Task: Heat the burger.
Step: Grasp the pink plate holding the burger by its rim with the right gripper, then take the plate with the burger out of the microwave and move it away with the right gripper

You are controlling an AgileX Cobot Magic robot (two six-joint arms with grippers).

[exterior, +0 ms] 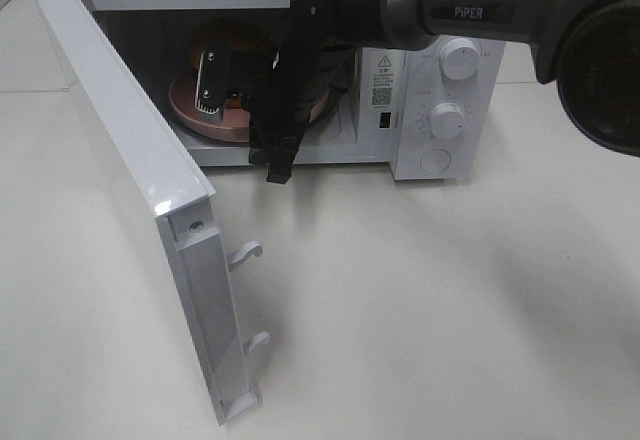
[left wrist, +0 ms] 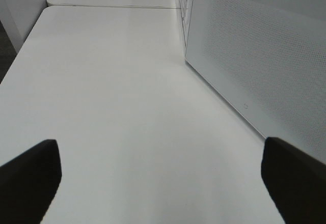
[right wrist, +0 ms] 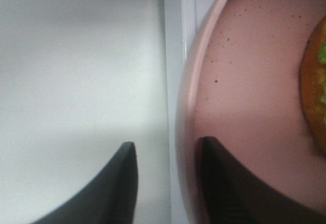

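The burger [exterior: 226, 36], golden-brown bun with green lettuce, sits on a pink round plate [exterior: 214, 126] inside the open microwave [exterior: 400, 155]. My right gripper [exterior: 236, 97] reaches into the cavity at the plate's front. In the right wrist view its jaws [right wrist: 165, 183] straddle the plate's rim [right wrist: 184, 107]. One finger rests over the plate's inside and the other stands off the rim outside, so the jaws are open. The burger's edge [right wrist: 315, 81] shows at the side. My left gripper [left wrist: 160, 183] is open and empty over the bare white table.
The microwave door [exterior: 130, 160] hangs wide open to the left, reaching toward the table's front with two latch hooks [exterior: 247, 252]. Two knobs [exterior: 459, 57] sit on the right-hand panel. In the left wrist view the door's perforated panel [left wrist: 254, 56] stands close by.
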